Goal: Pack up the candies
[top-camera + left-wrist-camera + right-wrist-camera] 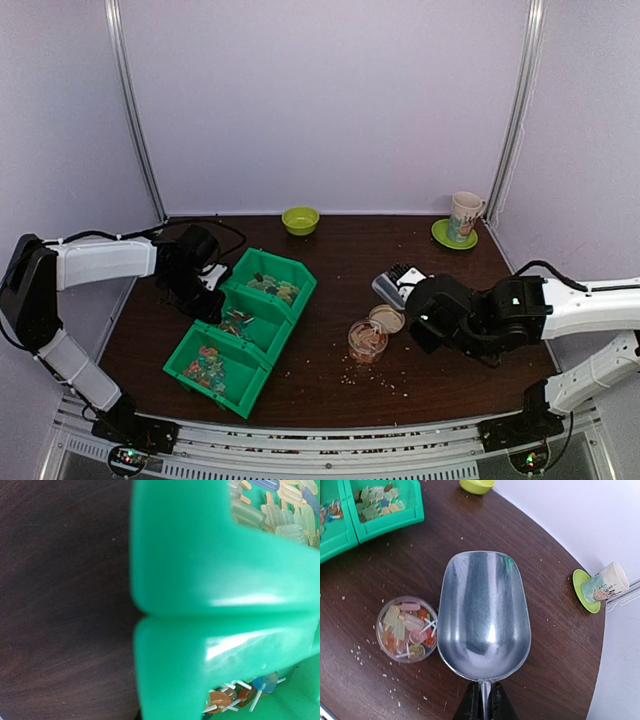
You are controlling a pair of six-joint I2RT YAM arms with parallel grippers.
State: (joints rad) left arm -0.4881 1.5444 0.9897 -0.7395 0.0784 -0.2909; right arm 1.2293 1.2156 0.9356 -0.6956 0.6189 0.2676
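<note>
Tabletop (545, 645) candies (407, 629) beside right fingers' (470, 705) scoop (482, 615)

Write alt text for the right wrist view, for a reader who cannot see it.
An empty metal scoop, its handle gripped in the jaws at the bottom edge, fills the middle over a dark table beside a clear tub of candies. Green bins holding more candies sit top left, a yellow-green bowl at top, a mug on a green saucer at right.
</note>
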